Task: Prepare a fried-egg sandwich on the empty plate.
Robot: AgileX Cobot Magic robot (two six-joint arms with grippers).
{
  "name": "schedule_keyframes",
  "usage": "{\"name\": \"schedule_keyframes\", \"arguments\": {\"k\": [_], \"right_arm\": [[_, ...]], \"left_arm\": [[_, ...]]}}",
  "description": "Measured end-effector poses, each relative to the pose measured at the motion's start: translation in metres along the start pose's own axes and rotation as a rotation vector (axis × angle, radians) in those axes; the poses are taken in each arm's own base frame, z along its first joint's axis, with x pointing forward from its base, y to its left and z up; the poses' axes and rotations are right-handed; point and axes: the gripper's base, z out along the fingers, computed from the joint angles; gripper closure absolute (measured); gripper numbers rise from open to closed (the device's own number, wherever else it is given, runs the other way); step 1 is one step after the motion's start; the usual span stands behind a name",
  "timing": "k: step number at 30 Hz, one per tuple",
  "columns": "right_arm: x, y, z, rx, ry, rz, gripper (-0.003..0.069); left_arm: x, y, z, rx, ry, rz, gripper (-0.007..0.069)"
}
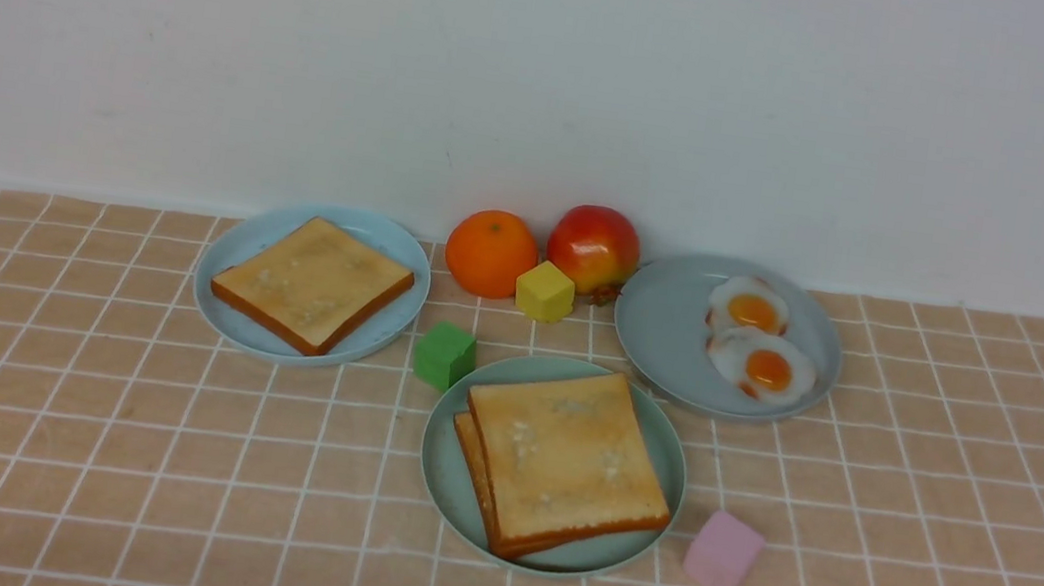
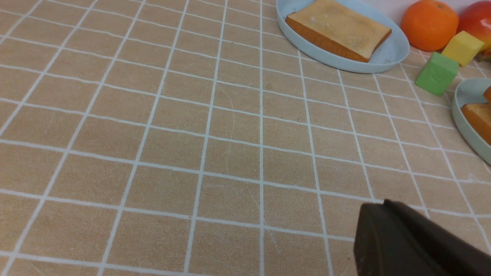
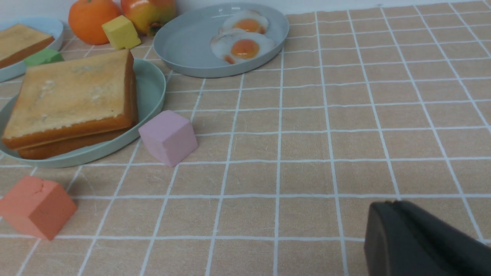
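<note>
Apparently finished: the sandwich (image 1: 565,460), two toast slices stacked, egg filling not visible, sits on the green plate (image 1: 448,470) at mid-counter, both grippers (image 2: 387,230) (image 3: 395,234) closed, empty, clear; next move, I judge, only parking the arms.

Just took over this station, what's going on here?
Nothing is being handled. Both grippers, left and right, are shut and hold nothing. Two stacked toast slices sit on the mint-green plate; no egg shows between them. Two fried eggs remain on the grey plate.
</note>
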Motion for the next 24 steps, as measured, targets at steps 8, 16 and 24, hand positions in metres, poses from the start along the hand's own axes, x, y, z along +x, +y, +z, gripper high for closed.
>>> {"name": "schedule_keyframes", "arguments": {"k": [8, 16, 24], "right_arm": [[0.0000, 0.0000, 0.0000, 0.000, 0.000, 0.000, 0.0645], [0.0000, 0.0000, 0.0000, 0.000, 0.000, 0.000, 0.0643], [0.0000, 0.0000, 0.0000, 0.000, 0.000, 0.000, 0.0634]], "left_arm": [[-0.0001, 0.0000, 0.0000, 0.000, -0.001, 0.000, 0.0638], [-0.0001, 0.0000, 0.0000, 0.000, -0.001, 0.000, 0.0638], [-0.0001, 0.0000, 0.0000, 0.000, -0.001, -0.002, 0.0638]]}}
